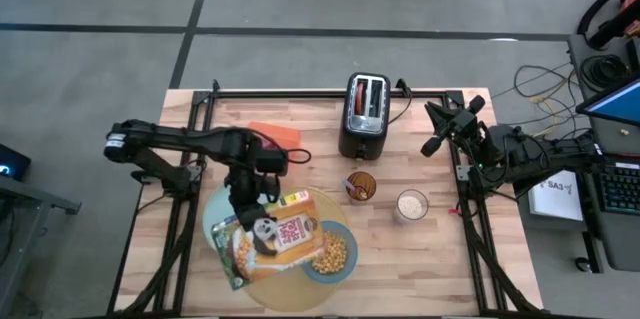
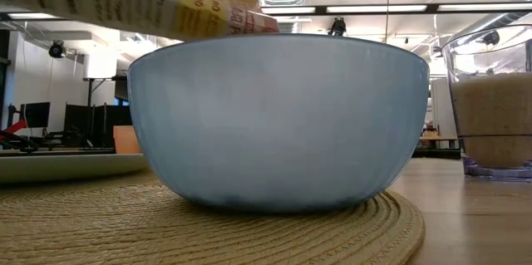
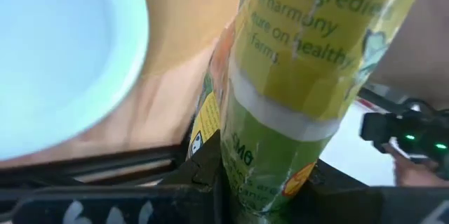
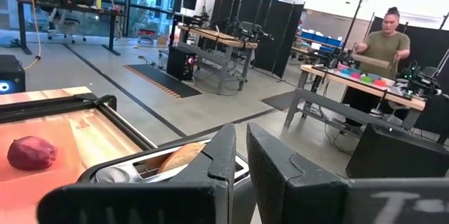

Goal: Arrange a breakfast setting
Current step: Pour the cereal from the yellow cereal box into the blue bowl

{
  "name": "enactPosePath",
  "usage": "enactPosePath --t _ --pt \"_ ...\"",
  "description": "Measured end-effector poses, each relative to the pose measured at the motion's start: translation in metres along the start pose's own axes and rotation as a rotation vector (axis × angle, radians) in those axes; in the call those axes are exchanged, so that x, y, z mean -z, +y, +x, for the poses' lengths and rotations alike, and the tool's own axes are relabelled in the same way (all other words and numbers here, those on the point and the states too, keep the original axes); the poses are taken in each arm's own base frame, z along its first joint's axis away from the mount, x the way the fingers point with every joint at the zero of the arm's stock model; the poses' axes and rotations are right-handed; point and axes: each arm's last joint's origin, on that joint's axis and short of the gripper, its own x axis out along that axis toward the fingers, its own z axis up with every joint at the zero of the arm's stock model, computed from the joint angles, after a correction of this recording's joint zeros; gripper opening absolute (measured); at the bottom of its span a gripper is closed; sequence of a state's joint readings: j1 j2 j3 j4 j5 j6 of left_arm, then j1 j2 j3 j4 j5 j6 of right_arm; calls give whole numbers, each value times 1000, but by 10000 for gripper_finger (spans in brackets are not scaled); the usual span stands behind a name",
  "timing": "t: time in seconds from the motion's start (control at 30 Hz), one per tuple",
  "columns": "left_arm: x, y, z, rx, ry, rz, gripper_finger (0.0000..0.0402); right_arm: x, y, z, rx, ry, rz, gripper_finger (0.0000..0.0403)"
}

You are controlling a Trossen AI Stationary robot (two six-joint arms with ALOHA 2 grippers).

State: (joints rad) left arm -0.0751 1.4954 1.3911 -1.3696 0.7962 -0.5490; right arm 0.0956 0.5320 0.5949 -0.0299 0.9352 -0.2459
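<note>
My left gripper [image 1: 263, 231] is shut on a yellow and green cereal box [image 1: 278, 241], held over the round tan placemat [image 1: 290, 297]. On the mat sit a pale blue plate [image 1: 218, 217] and a smaller blue bowl [image 1: 345, 264] holding yellow cereal [image 1: 334, 251]. In the low view the box's end [image 2: 166, 3] hangs just above the bowl [image 2: 278, 124]. My right gripper [image 4: 240, 155] is shut and empty, raised at the table's right edge [image 1: 436, 142]. A red onion [image 4: 31, 152] lies on an orange box. A bagel [image 4: 177, 158] stands in the toaster's slot. No spoon shows. My left gripper holds the cereal box between its two fingers, with the box's narrow green and yellow side [image 3: 280, 147] running away from the wrist camera. It comes at the box from above. The box is lifted clear and tilted, one end [image 2: 224, 16] over the bowl.
A black toaster [image 1: 365, 114] stands at the far middle, with the orange box [image 1: 276, 133] to its left. A small cup [image 1: 360, 186] and a glass of pale drink [image 1: 411, 204] stand right of the placemat. A person [image 4: 382, 48] works far behind the table.
</note>
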Motion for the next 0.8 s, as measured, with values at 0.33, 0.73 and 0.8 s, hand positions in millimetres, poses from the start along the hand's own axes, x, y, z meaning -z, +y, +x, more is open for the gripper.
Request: enactPosePath --t 0.33,0.73,0.8 --pt "21 -2 -17 -96 -162 98 65 0 0 0 0 0 2 27" --pt "53 -8 -51 -218 -608 237 65 0 0 0 0 0 10 27" --pt "56 -9 -56 -250 -690 290 65 0 0 0 0 0 10 27"
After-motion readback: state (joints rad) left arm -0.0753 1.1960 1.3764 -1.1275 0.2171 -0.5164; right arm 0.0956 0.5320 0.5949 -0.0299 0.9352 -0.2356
